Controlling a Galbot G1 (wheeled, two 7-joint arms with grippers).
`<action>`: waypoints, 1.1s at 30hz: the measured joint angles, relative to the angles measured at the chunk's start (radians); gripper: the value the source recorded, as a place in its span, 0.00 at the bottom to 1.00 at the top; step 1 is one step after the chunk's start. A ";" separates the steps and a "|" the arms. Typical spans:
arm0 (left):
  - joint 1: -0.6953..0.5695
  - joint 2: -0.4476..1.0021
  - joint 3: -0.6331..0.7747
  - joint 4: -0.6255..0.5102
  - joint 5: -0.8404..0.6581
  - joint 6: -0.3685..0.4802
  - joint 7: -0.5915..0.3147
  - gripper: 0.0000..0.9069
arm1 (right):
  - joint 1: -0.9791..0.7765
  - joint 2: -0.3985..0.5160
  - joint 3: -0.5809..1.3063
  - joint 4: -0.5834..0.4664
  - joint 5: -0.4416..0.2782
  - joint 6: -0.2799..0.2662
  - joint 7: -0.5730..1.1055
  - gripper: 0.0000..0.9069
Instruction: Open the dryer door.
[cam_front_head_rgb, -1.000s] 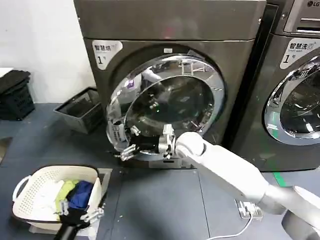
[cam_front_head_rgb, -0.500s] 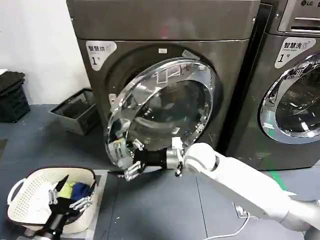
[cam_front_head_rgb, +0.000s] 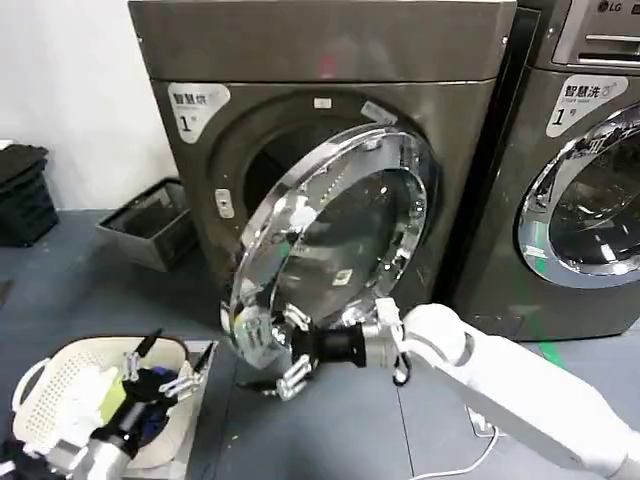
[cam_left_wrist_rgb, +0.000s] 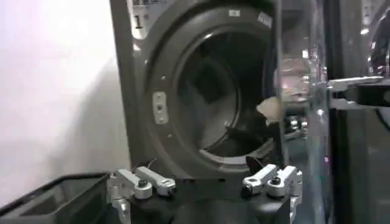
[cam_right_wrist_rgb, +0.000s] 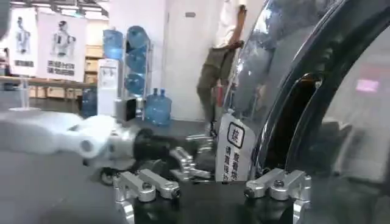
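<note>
The dryer door (cam_front_head_rgb: 335, 235), a chrome ring around dark glass, stands partly swung out from the dark bronze-grey dryer (cam_front_head_rgb: 330, 40), and the drum opening (cam_front_head_rgb: 270, 160) shows behind it. My right gripper (cam_front_head_rgb: 291, 351) is open at the door's lower-left rim, one finger above and one below the edge. In the right wrist view the right gripper (cam_right_wrist_rgb: 213, 185) faces the mirrored door (cam_right_wrist_rgb: 292, 73) and its white sticker (cam_right_wrist_rgb: 234, 155). My left gripper (cam_front_head_rgb: 160, 372) hovers open over the basket. From the left wrist, the left gripper (cam_left_wrist_rgb: 207, 182) faces the drum opening (cam_left_wrist_rgb: 225, 103), with the door (cam_left_wrist_rgb: 298, 91) edge-on.
A white laundry basket (cam_front_head_rgb: 40, 385) with clothes sits on the floor at front left. A dark bin (cam_front_head_rgb: 150, 225) and black crates (cam_front_head_rgb: 20, 190) stand left of the dryer. A second chrome-doored machine (cam_front_head_rgb: 590, 200) is at the right. A white cable (cam_front_head_rgb: 480, 450) lies on the floor.
The door has swung farther out from the dryer, uncovering the drum opening. My right gripper moved down and toward me with its edge. The left gripper rose over the basket.
</note>
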 joint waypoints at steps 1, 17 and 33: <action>-0.013 0.007 0.007 0.005 -0.006 0.005 0.003 1.00 | -0.013 -0.013 0.010 0.008 -0.003 0.006 -0.015 1.00; -0.272 0.129 0.212 0.117 -0.017 0.039 0.062 1.00 | -0.272 -0.156 0.276 0.105 -0.006 0.037 -0.202 1.00; -0.585 0.172 0.498 0.290 -0.028 0.041 0.105 1.00 | -0.761 -0.190 0.802 0.161 -0.064 0.103 -0.207 1.00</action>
